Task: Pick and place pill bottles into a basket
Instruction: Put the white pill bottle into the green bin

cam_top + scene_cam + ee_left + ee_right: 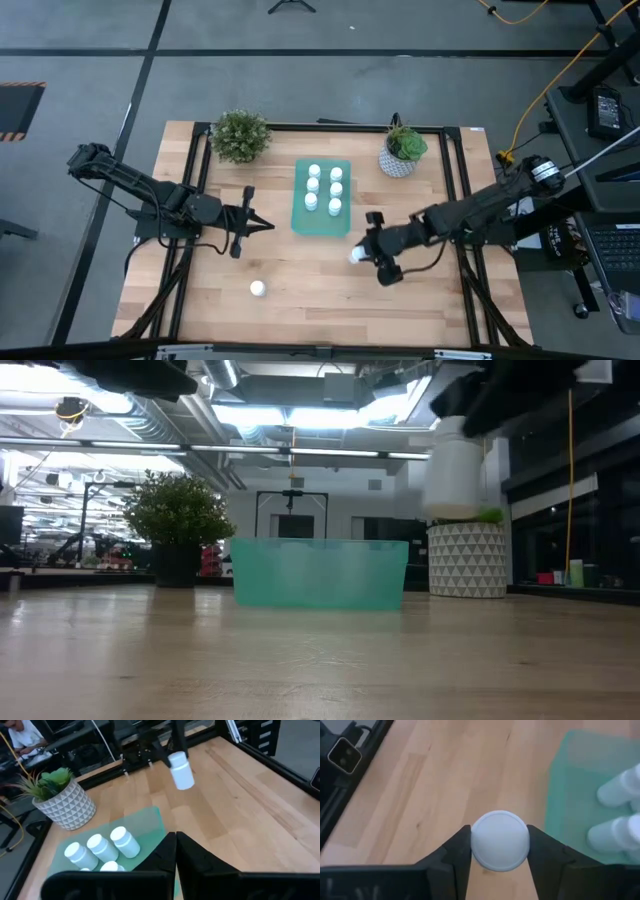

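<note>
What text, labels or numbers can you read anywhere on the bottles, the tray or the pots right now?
None can be read.
Held pill bottle in the right gripper: plain white cap, no print showing.
Bottles in the basket: no print showing.
White pot: triangle pattern only.

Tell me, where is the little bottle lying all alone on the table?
In the high view the lone bottle sits on the bare wood near the table's front edge, left of middle, well away from the green tray.
</note>
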Motion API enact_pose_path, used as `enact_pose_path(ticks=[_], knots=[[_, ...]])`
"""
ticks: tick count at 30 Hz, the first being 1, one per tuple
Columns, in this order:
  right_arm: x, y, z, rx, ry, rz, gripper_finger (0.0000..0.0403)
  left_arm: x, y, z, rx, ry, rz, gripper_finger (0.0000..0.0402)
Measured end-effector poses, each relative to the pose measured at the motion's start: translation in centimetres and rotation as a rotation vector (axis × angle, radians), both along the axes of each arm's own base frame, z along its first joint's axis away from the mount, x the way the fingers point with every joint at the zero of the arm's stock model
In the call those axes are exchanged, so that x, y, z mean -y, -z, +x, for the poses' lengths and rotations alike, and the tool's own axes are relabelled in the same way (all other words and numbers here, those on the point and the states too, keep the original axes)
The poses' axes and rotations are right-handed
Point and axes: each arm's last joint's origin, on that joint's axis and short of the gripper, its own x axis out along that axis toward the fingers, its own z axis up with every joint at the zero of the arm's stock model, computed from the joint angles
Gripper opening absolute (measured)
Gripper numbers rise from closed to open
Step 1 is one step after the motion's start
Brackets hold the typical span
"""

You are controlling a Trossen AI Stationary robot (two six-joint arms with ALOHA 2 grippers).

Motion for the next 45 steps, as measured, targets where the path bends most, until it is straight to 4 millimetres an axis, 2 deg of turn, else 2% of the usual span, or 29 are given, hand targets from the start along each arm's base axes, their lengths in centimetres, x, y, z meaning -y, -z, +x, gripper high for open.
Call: enact_pose_path(ticks=[8, 22, 27, 34, 40, 45], knots=[[2.0, -0.8, 1.4, 0.11, -0.029, -0.033, 0.0151, 0.0, 0.0, 0.0, 0.0, 0.002, 0.006, 0.0006], [7.1, -0.8, 3.3, 0.174, 0.105, -0.091, 0.0151, 0.0, 0.0, 0.0, 0.0, 0.002, 0.004, 0.0006], [7.3, 0.0, 4.1, 0.119, 0.101, -0.111, 0.0151, 0.0, 0.0, 0.0, -0.002, -0.01, -0.017, 0.0006], [7.3, 0.0, 6.1, -0.059, 0.134, -0.216, 0.0151, 0.0, 0.2, 0.0, -0.014, -0.026, -0.028, 0.0006], [7.2, 0.3, 6.7, -0.072, 0.125, -0.214, 0.0151, 0.1, 1.4, -0.6, -0.17, 0.074, -0.063, 0.0006], [7.2, 0.6, 6.8, -0.084, 0.148, -0.197, 0.0151, 0.3, 1.4, -0.6, -0.182, 0.094, -0.124, 0.0006]])
